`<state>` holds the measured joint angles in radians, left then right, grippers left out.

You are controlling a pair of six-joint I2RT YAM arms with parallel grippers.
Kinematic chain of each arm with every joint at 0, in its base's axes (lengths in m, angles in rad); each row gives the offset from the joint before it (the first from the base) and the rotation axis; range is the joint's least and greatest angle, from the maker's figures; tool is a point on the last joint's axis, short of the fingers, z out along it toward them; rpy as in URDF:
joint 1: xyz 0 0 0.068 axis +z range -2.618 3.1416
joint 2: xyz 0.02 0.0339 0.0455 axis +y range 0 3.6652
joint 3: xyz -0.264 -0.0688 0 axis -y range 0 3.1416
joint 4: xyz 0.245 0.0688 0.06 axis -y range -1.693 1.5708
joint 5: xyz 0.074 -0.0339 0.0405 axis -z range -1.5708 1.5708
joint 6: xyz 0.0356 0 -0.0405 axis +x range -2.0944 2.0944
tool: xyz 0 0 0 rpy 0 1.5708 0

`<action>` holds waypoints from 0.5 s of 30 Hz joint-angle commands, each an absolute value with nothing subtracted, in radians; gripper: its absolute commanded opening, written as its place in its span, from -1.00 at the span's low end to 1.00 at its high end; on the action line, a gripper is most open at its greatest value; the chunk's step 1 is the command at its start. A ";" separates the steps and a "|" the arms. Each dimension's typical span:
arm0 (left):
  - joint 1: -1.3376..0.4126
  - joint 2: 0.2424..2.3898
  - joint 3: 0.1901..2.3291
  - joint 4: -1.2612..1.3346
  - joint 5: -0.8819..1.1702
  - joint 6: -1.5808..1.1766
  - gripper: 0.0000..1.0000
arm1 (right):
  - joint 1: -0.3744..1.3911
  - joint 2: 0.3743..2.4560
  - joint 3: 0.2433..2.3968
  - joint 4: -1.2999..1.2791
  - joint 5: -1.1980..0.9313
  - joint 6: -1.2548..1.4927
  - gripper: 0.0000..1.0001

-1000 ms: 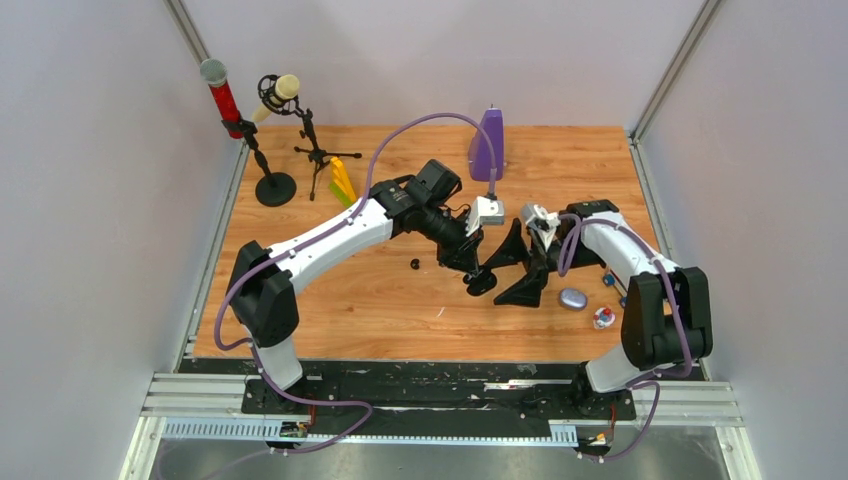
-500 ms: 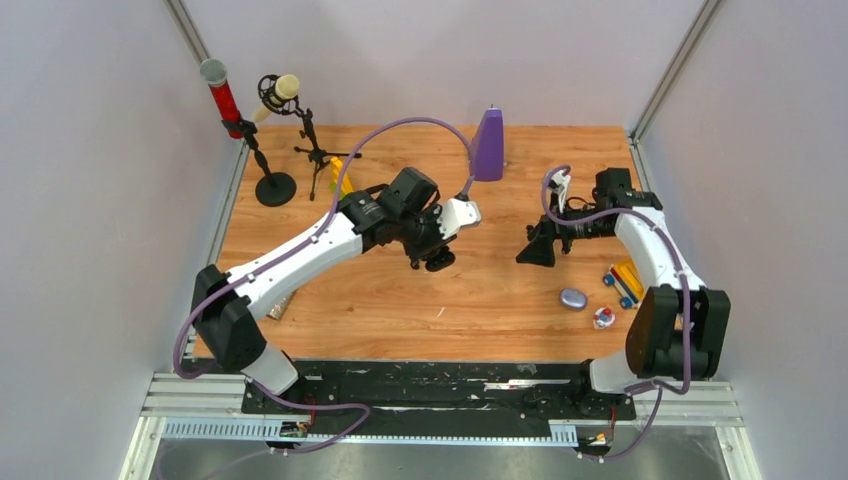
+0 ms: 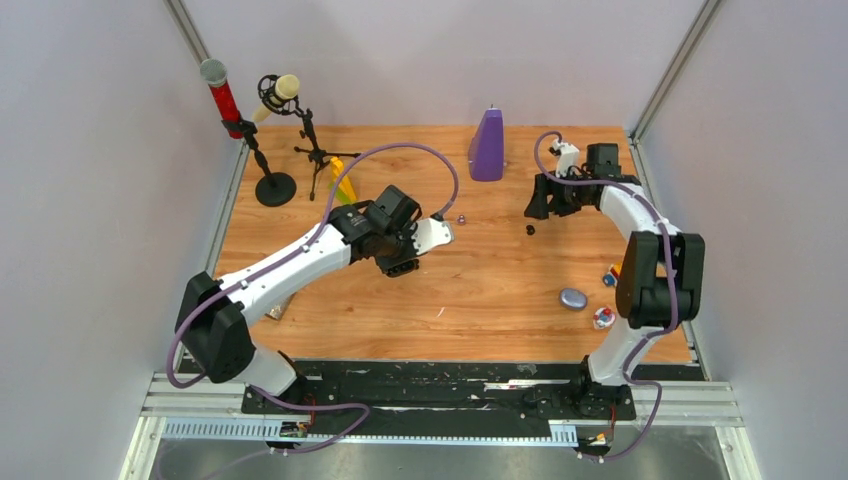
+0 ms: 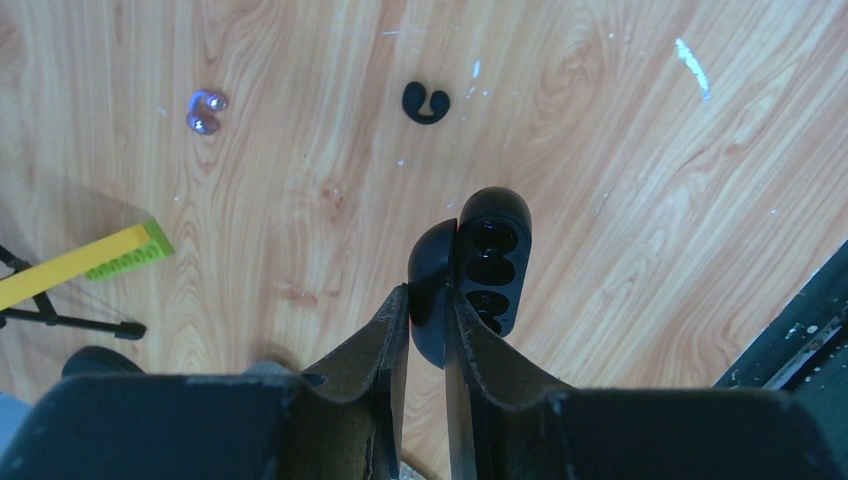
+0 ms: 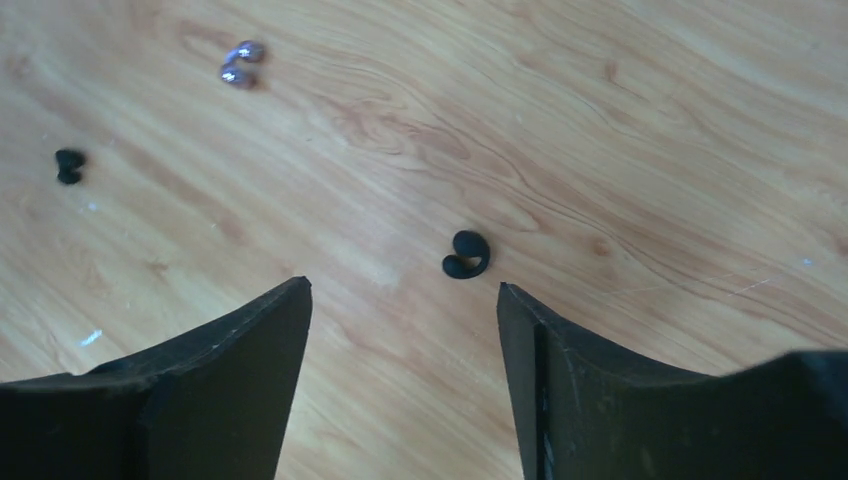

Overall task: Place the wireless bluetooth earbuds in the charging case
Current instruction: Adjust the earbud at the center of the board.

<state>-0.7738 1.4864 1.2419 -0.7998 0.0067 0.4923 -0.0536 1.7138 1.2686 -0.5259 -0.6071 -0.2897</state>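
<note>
My left gripper [image 3: 402, 265] [image 4: 428, 290] is shut on the open black charging case [image 4: 490, 260], held by its lid above the table with its empty sockets showing. One black earbud [image 4: 425, 102] and one pale purple earbud [image 4: 205, 110] lie on the wood ahead of it. My right gripper [image 3: 533, 203] [image 5: 400, 285] is open and empty at the back right. A black earbud [image 5: 466, 255] [image 3: 529, 229] lies just beyond its fingertips. The purple earbud [image 5: 242, 63] [image 3: 461, 217] and the other black earbud [image 5: 68, 165] lie farther off. The closed purple case [image 3: 573, 298] sits at the front right.
A purple wedge-shaped object [image 3: 487, 145] stands at the back middle. A red microphone [image 3: 222, 100] and a tripod microphone [image 3: 300, 130] stand at the back left beside a yellow block [image 3: 343, 180]. A toy car [image 3: 625, 280] and a small red-white item [image 3: 603, 318] lie at the right edge.
The arms have drawn apart from the table's middle. My left gripper moved left with the black case. My right gripper swung to the back right, and a black earbud now shows in front of it.
</note>
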 commanded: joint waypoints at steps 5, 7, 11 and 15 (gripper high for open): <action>-0.728 1.397 1.243 -0.781 0.044 0.570 -0.50 | -0.051 1.871 1.390 -0.484 -0.496 -0.130 0.04; -0.724 1.393 1.241 -0.776 0.057 0.589 -0.50 | -0.051 1.885 1.394 -0.486 -0.458 -0.127 -0.10; -0.721 1.413 1.261 -0.772 0.096 0.620 -0.50 | -0.051 1.927 1.417 -0.506 -0.409 -0.131 -0.22; -0.721 1.453 1.292 -0.773 0.132 0.637 -0.50 | -0.045 1.986 1.440 -0.533 -0.383 -0.133 -0.35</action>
